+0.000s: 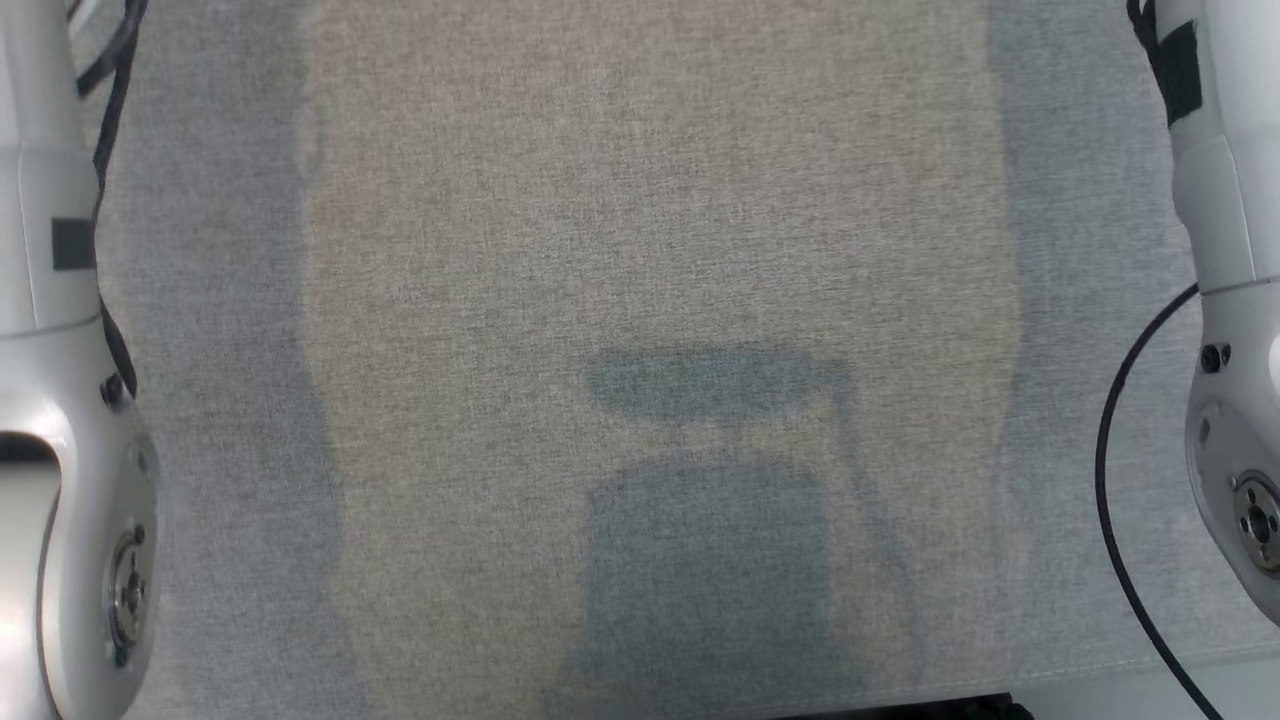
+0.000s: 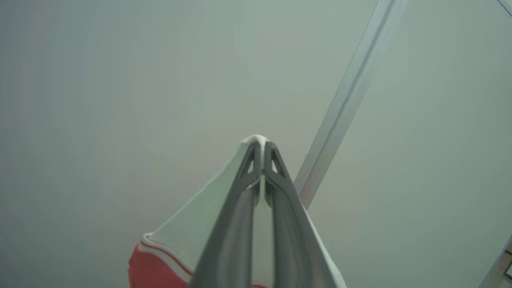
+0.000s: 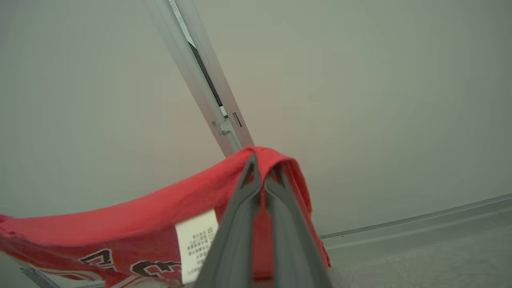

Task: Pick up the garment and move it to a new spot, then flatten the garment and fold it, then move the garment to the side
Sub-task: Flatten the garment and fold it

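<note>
The garment is red and white with dark lettering and a white care label. In the left wrist view my left gripper (image 2: 262, 145) is shut on a white edge of the garment (image 2: 188, 228), which hangs down with a red band at its lower left. In the right wrist view my right gripper (image 3: 264, 168) is shut on a red fold of the garment (image 3: 160, 216), which stretches away to the left. Both grippers are raised against a pale wall. The head view shows my two pale forearms (image 1: 60, 420) (image 1: 1235, 300) at its sides, with shadows on the cloth surface between them.
A grey woven table surface (image 1: 650, 250) spreads below, its front edge at the lower right. A metal rail (image 2: 352, 92) crosses the wall in the left wrist view; a metal rail (image 3: 200, 72) also crosses it in the right wrist view. A black cable (image 1: 1130, 500) loops by my right forearm.
</note>
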You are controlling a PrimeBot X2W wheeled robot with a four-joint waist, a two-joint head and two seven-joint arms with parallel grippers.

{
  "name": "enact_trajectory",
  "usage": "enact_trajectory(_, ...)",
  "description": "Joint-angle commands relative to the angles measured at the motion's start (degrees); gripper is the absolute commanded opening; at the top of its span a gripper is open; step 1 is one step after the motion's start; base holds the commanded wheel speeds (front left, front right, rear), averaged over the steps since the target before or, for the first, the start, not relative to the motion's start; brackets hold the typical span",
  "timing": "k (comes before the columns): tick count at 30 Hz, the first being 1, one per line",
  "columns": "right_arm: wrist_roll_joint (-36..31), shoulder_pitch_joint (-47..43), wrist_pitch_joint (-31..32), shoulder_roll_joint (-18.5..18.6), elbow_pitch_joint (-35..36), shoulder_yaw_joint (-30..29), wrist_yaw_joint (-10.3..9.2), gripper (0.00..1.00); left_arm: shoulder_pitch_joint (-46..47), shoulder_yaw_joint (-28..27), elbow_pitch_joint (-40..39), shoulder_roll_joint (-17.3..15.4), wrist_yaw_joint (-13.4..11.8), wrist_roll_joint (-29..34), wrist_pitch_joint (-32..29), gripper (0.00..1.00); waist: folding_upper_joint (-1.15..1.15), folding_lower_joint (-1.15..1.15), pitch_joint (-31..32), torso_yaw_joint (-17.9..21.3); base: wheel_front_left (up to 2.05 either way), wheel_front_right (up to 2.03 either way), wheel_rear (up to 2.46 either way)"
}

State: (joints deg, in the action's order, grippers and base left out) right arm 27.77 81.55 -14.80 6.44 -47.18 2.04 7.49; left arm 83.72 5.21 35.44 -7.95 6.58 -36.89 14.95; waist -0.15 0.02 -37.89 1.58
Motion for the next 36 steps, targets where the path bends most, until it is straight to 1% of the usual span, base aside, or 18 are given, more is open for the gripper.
enact_trajectory(1,0.50,-0.47,-0.49,0.93,0.80,0.04,-0.01,0.00,-0.53,-1.03,-1.19,-0.37,0.32,-0.82,0.29,0.00,0.15,-0.02,-2.85,-1.25,0.00,0.00,0.00)
enact_trajectory(5,3.33,-3.97,-0.39,1.89,3.92,1.74,-0.01,0.00,-5.90,-4.84,-7.08,0.21,0.88,-1.26,0.26,0.00,0.15,-0.02,-2.79,-0.94,0.00,0.00,0.00)
enact_trajectory(7,5.36,-5.57,-0.40,2.43,5.90,2.75,-0.01,0.00,-8.82,-4.23,-10.92,-0.01,1.00,-1.82,0.26,0.00,0.15,-0.02,-2.28,-0.69,0.00,0.00,0.00)
enact_trajectory(12,9.85,-12.83,-0.40,4.56,10.09,6.10,-0.01,0.00,-20.81,-1.80,-20.97,-2.94,0.93,-5.26,0.20,0.00,0.15,-0.02,0.54,-0.36,0.00,0.00,0.00)
enact_trajectory(15,11.77,-18.26,-0.41,6.13,12.29,7.73,-0.01,0.00,-29.48,-2.11,-26.69,-4.39,0.94,-6.87,0.22,0.00,0.15,-0.02,2.86,-0.47,0.00,0.00,0.00)
enact_trajectory(17,13.48,-22.53,-0.41,6.55,14.25,8.20,-0.01,0.00,-36.13,-3.19,-30.25,-4.69,0.91,-7.70,0.21,0.00,0.15,-0.02,4.48,-0.61,0.00,0.00,0.00)
enact_trajectory(20,14.76,-29.03,-0.39,7.63,17.69,8.63,-0.02,0.00,-46.04,-4.79,-34.26,-3.31,0.91,-8.41,0.21,0.00,0.15,-0.02,7.03,-0.94,0.00,0.00,0.00)
enact_trajectory(24,16.99,-38.03,-0.40,6.81,22.65,6.46,-0.02,0.00,-57.45,-5.85,-36.32,-0.13,0.91,-11.34,0.22,0.00,0.15,-0.02,10.59,-1.75,0.00,0.00,0.00)
enact_trajectory(27,17.62,-44.62,-0.41,5.68,26.06,5.20,-0.02,0.00,-64.06,-5.61,-36.85,1.51,0.92,-12.12,0.21,0.00,0.15,-0.02,13.40,-2.26,0.00,0.00,0.00)
enact_trajectory(30,16.44,-51.27,-0.41,4.74,29.17,4.65,-0.02,0.00,-69.62,-5.35,-36.74,2.77,0.92,-11.44,0.22,0.00,0.15,-0.02,16.59,-2.81,0.00,0.00,0.00)
enact_trajectory(35,13.95,-61.74,-0.41,2.87,32.86,2.37,-0.02,0.00,-78.14,-4.21,-35.76,3.89,0.92,-9.66,0.22,0.00,0.15,-0.02,21.39,-3.52,0.00,0.00,0.00)
enact_trajectory(36,13.95,-61.74,-0.41,2.87,32.86,2.37,-0.02,0.00,-78.14,-4.21,-35.76,3.89,0.92,-9.66,0.22,0.00,0.15,-0.02,21.39,-3.52,0.00,0.00,0.00)
